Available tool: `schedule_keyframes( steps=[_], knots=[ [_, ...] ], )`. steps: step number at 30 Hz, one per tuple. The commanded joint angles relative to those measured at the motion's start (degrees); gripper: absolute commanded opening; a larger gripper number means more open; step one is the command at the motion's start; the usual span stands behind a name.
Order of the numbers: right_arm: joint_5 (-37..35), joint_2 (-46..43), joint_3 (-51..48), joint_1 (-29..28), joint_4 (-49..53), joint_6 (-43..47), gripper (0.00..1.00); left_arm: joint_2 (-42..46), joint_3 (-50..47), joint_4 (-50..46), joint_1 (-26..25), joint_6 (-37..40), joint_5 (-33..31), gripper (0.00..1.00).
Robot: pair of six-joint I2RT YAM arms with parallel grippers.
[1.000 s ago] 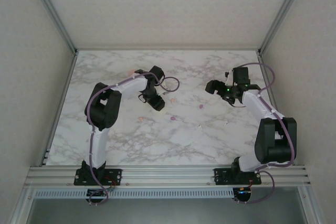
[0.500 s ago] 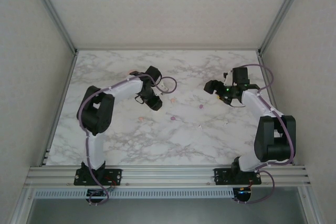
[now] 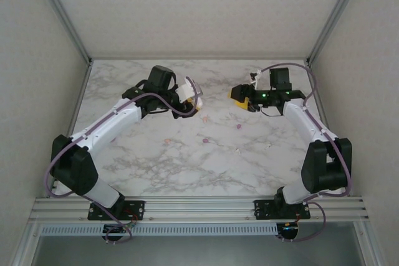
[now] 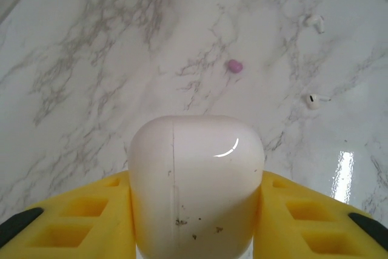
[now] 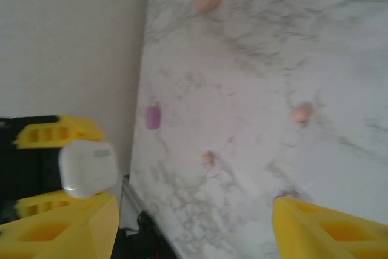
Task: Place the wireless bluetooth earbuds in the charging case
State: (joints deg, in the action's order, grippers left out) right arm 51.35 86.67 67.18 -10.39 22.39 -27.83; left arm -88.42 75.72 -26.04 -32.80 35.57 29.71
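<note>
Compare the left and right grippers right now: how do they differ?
The left gripper has its jaws clamped on the white charging case; the right gripper has its jaws apart, nothing between them. In the top view the left gripper points right and the right gripper points left, toward each other. Both have yellow jaws and hang above the marble table.

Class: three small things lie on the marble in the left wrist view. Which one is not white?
The pinkish-purple bean, farthest left; the upper white earbud and lower white earbud lie to its right.
</note>
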Motion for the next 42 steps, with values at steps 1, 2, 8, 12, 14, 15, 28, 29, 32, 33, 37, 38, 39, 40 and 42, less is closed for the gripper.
schedule_keyframes(
  steps=[1,2,8,12,14,15,28,29,32,33,37,38,39,40,42],
  knots=[
    [5.26,-1.78,4.33,-2.90,1.98,0.08,0.66,1.91,-0.69,2.43,-1.03,5.37,3.52,0.37],
    [5.51,-1.86,5.22,-3.83,2.48,0.40,0.66,1.67,-0.01,1.82,-1.04,5.51,3.38,0.37],
    [5.25,0.17,8.88,-8.54,4.57,1.78,0.62,1.40,1.28,0.21,-1.83,5.74,2.38,0.37],
    [5.25,2.06,10.14,-11.06,4.37,1.38,0.57,1.72,1.38,0.39,-2.27,5.47,1.55,0.37],
    [5.18,2.85,10.67,-12.18,4.46,1.57,0.57,1.81,1.38,0.29,-2.36,5.47,0.97,0.38],
    [5.00,3.24,10.82,-12.66,4.53,1.61,0.57,1.81,1.52,0.23,-2.36,5.39,0.82,0.38],
    [3.06,8.54,13.77,-16.57,8.95,5.26,0.51,2.21,1.87,-0.76,-2.62,5.65,-0.36,0.38],
    [2.80,8.81,14.02,-16.72,9.32,5.57,0.50,2.21,1.81,-0.93,-2.70,5.77,-0.40,0.38],
    [2.10,9.44,14.37,-16.77,9.34,5.56,0.45,2.21,1.93,-1.43,-2.77,6.25,-0.53,0.38],
    [1.85,9.62,14.45,-16.77,9.32,5.61,0.43,2.23,1.95,-1.46,-2.88,6.35,-0.53,0.38],
    [1.22,9.95,14.82,-16.77,9.68,6.35,0.33,2.12,2.23,-1.66,-3.00,6.45,-0.58,0.39],
    [1.12,10.01,14.82,-16.78,9.62,6.40,0.30,2.19,2.15,-1.69,-3.06,6.57,-0.67,0.40],
    [1.12,9.85,14.66,-16.81,9.32,6.39,0.27,2.20,2.15,-1.71,-3.12,6.70,-0.79,0.42],
    [1.12,9.70,14.48,-16.80,8.98,6.60,0.23,2.35,2.04,-1.74,-3.09,6.70,-0.88,0.44],
    [1.14,9.27,14.39,-16.77,8.42,7.02,0.20,2.64,1.84,-1.88,-3.09,6.71,-1.02,0.52]
  ],
)
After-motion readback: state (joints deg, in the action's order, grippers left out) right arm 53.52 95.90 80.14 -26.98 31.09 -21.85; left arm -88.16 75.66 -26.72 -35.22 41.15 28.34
